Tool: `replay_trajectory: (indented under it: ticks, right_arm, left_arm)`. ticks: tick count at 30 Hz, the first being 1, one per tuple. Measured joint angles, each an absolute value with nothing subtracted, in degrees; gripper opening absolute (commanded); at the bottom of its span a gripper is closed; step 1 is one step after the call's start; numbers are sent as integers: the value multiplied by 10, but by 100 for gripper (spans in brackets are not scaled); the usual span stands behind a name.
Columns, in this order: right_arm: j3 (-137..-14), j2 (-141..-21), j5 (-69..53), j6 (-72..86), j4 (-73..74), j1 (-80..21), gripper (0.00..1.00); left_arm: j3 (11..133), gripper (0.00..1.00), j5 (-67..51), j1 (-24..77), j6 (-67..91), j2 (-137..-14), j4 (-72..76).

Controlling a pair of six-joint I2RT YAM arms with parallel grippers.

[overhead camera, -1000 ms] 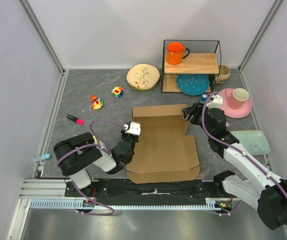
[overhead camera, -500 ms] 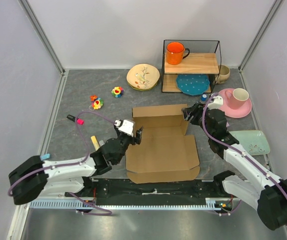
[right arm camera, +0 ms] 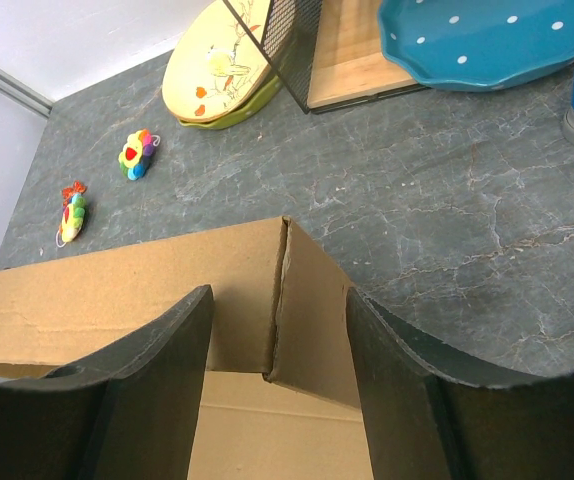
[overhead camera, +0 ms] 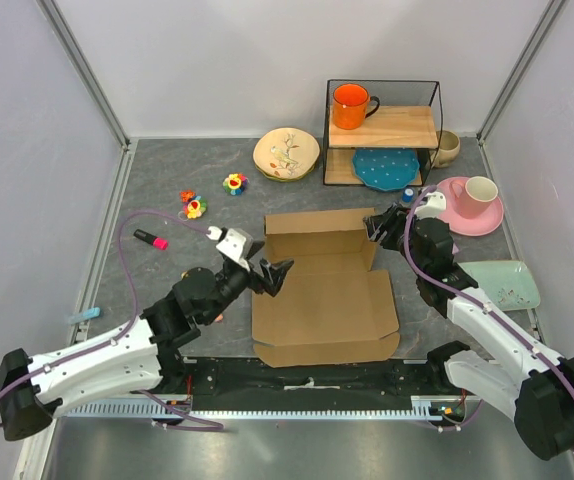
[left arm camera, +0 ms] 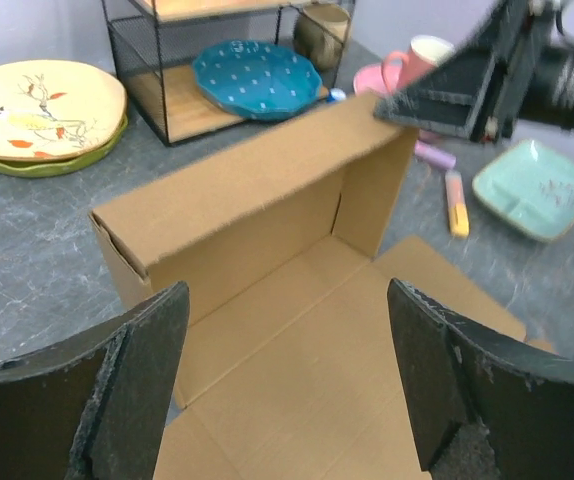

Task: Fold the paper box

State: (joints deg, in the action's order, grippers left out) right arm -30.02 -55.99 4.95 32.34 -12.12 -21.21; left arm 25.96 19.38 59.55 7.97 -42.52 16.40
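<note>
Overhead view, read from 9 o'clock across to 3 o'clock.

The left gripper (overhead camera: 271, 272) is found just beside the 9 o'clock edge of the paper box (overhead camera: 327, 305). Its fingers (left arm camera: 132, 385) are spread wide and nothing is held between them. This wide stance is judged to suit taking the left side flap next.

The paper box is set on the worktop (overhead camera: 167, 180) at centre. The back wall at 12 o'clock is stood upright. The large panels toward 6 o'clock lie flat, so the fold is judged to be at an early stage.

The right gripper (overhead camera: 380, 228) is placed at the 1 o'clock corner of the box. In its wrist view its fingers (right arm camera: 142, 385) are seen part open, straddling that corner where back wall meets side flap. No pinch is made. The placement is judged to brace the raised wall against falling back. Whether card is actually touched cannot be told.
</note>
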Motion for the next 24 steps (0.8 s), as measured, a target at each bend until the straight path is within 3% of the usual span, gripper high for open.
replay_trajectory:
  ticks: [10, 20, 24]
  right_arm:
    - [-300, -560, 47, 323, -120, -212, 63]
    - [-300, -559, 43, 322, -120, -212, 62]
    - [-298, -558, 40, 322, -122, -212, 61]
  left_arm:
    - [359, 85, -14, 357, 304, -550, 135]
    - [378, 81, -98, 286, 402, -645, 108]
    - [374, 68, -110, 282, 414, -661, 109]
